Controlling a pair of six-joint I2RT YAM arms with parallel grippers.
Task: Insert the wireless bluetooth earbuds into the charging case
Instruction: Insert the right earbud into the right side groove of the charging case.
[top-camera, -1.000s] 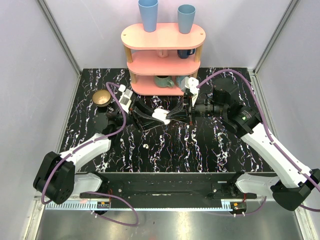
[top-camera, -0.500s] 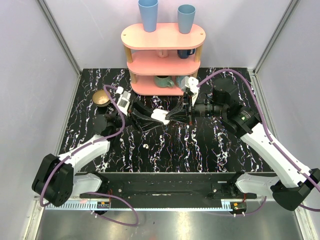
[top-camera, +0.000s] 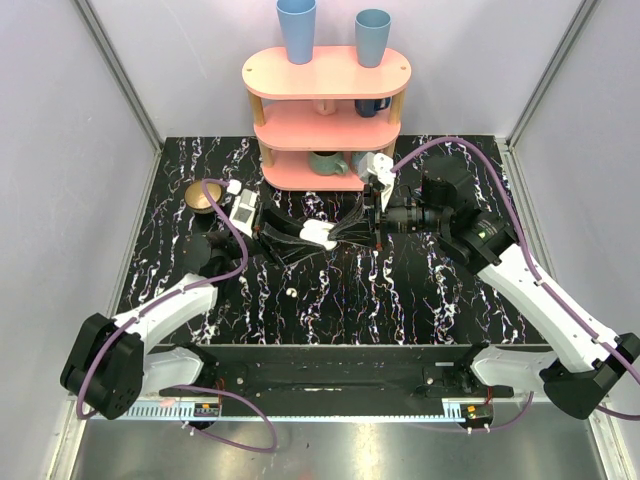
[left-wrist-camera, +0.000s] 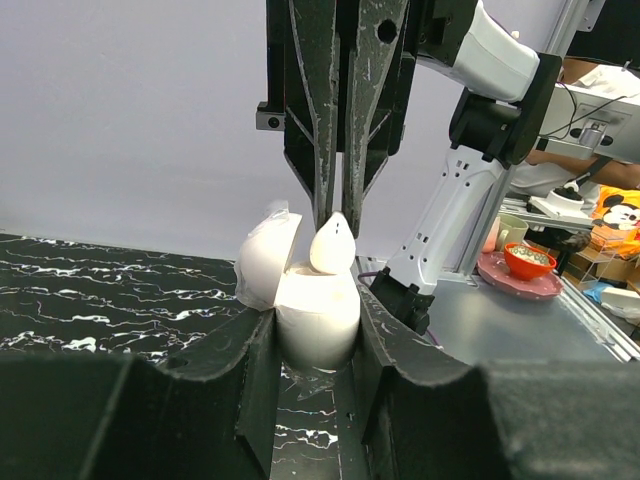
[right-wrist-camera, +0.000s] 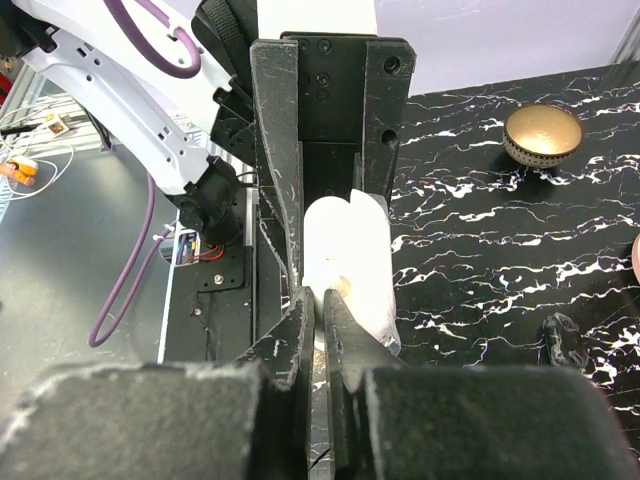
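The left gripper (left-wrist-camera: 315, 345) is clamped on the flanks of the open charging case (left-wrist-camera: 318, 300); the right gripper (left-wrist-camera: 337, 212) pinches one earbud (left-wrist-camera: 331, 246) at the case's mouth; the other earbud (top-camera: 290, 293) lies apart on the marble tabletop (top-camera: 400, 300); the pieces look light, hard and slick, so a gentle side pinch likely suits them

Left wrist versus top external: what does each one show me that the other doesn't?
Only left wrist: an earbud pinched in the right gripper, just above the open charging case. Only top: a white speck, likely the second earbud, loose on the table, plus the pink shelf. Both: the left gripper clamping the case.
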